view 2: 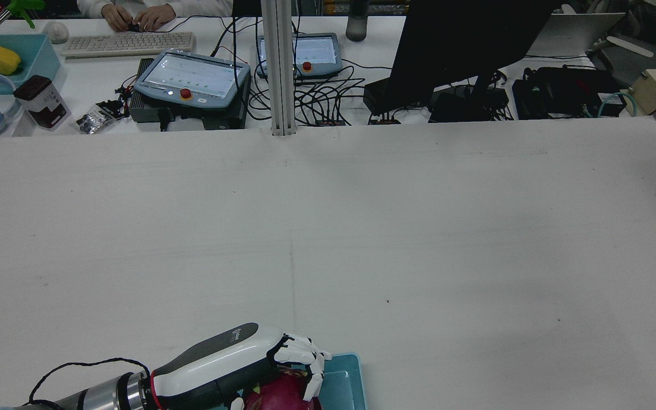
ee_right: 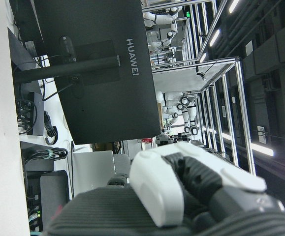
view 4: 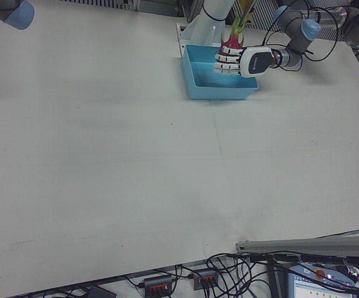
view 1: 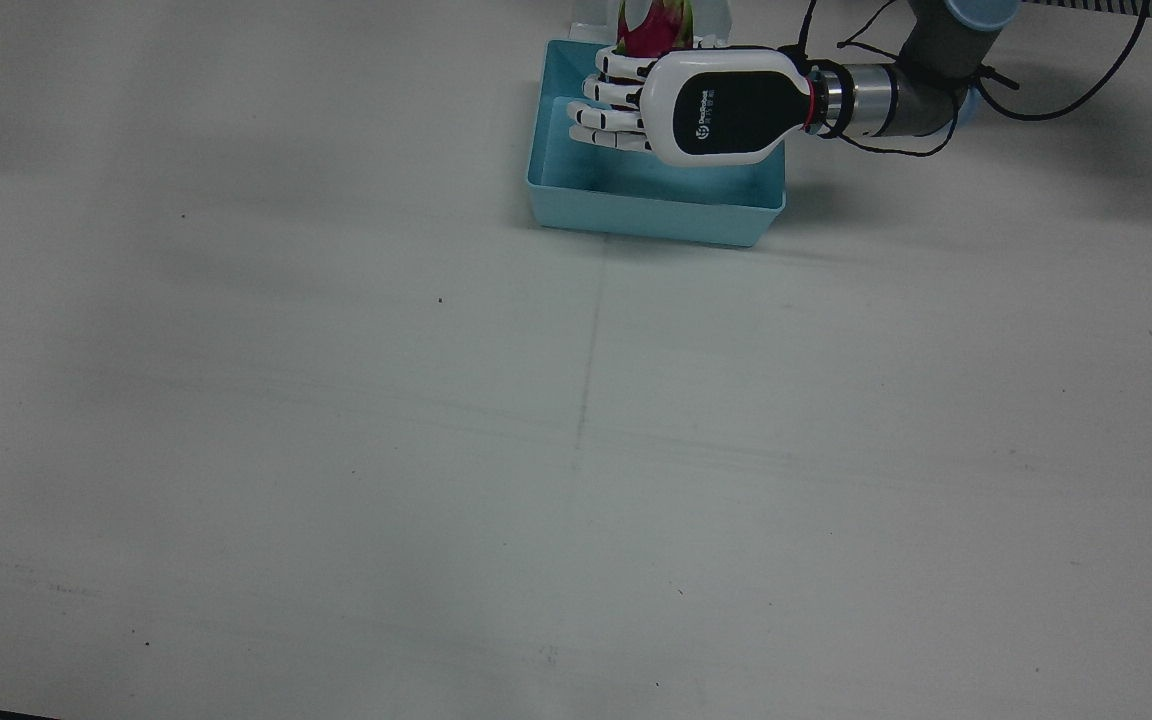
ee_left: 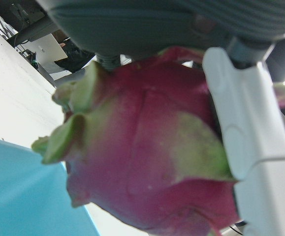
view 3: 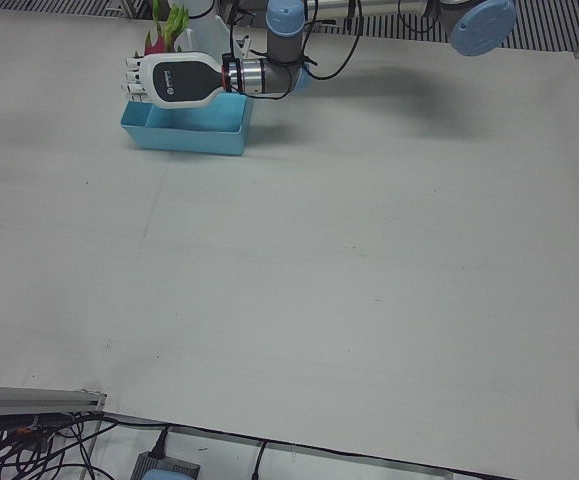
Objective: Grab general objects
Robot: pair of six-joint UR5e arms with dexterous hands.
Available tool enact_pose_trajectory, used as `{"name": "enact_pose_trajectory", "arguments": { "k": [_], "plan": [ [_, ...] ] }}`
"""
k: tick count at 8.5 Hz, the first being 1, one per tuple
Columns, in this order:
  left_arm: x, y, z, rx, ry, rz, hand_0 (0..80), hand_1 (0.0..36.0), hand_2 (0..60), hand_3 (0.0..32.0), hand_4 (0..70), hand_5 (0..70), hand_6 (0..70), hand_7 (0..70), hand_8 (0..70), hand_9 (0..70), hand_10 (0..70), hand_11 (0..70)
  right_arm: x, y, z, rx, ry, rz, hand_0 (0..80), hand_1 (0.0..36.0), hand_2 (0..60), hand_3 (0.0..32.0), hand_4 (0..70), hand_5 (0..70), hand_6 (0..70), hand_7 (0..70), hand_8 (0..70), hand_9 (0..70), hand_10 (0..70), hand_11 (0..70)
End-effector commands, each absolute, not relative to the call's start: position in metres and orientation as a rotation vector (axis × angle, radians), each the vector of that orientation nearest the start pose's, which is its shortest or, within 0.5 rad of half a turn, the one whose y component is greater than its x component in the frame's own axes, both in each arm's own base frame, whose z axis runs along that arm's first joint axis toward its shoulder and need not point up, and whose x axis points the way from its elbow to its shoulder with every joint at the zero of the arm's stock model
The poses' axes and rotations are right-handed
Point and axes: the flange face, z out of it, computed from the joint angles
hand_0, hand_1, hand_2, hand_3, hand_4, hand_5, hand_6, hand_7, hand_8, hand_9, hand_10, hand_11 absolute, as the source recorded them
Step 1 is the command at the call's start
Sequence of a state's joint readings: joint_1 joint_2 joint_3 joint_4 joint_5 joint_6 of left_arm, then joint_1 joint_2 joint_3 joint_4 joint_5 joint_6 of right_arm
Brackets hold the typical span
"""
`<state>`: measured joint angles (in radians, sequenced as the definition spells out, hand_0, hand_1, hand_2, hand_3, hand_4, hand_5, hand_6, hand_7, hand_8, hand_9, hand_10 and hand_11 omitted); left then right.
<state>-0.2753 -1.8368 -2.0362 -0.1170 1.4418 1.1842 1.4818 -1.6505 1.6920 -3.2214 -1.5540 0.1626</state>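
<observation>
A pink dragon fruit (view 1: 654, 30) with green scales is at the far end of the light blue bin (view 1: 656, 205), near the robot's pedestals. My left hand (view 1: 696, 105) reaches over the bin with its fingers curled around the fruit. The left hand view shows the fruit (ee_left: 147, 147) filling the frame with a white finger (ee_left: 250, 123) pressed across it. The rear view shows the hand (view 2: 220, 364) around the side of the fruit (view 2: 282, 396). I cannot tell whether the fruit rests on the bin's floor. My right hand (ee_right: 181, 191) shows only in its own view, holding nothing.
The bin (view 3: 184, 135) stands at the robot's edge of the white table. Beyond the far edge, the rear view shows a black monitor (view 2: 464, 45), teach pendants (view 2: 191, 80) and cables. An aluminium post (view 2: 279, 68) stands at mid far edge.
</observation>
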Motion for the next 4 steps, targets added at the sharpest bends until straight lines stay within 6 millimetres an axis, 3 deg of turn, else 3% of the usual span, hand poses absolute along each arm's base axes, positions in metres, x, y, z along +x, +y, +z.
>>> {"name": "enact_pose_trajectory", "arguments": {
  "k": [1,4],
  "plan": [
    [0.482,-0.289,0.304,-0.074,2.459,-0.454,46.1,5.5,0.0,0.0,20.0,0.0,18.6,27.4,8.3,4.0,7.0,10.8,0.094,-0.464,0.673,0.249,2.120,-2.216,0.0,0.0,0.0,0.0,0.0,0.0,0.0,0.0,0.0,0.0,0.0,0.0],
    [0.478,-0.297,0.317,-0.080,2.417,-0.479,46.7,7.7,0.2,0.0,19.8,0.0,15.8,24.1,5.8,3.4,6.6,10.4,0.094,-0.464,0.673,0.248,2.121,-2.217,0.0,0.0,0.0,0.0,0.0,0.0,0.0,0.0,0.0,0.0,0.0,0.0]
  ]
}}
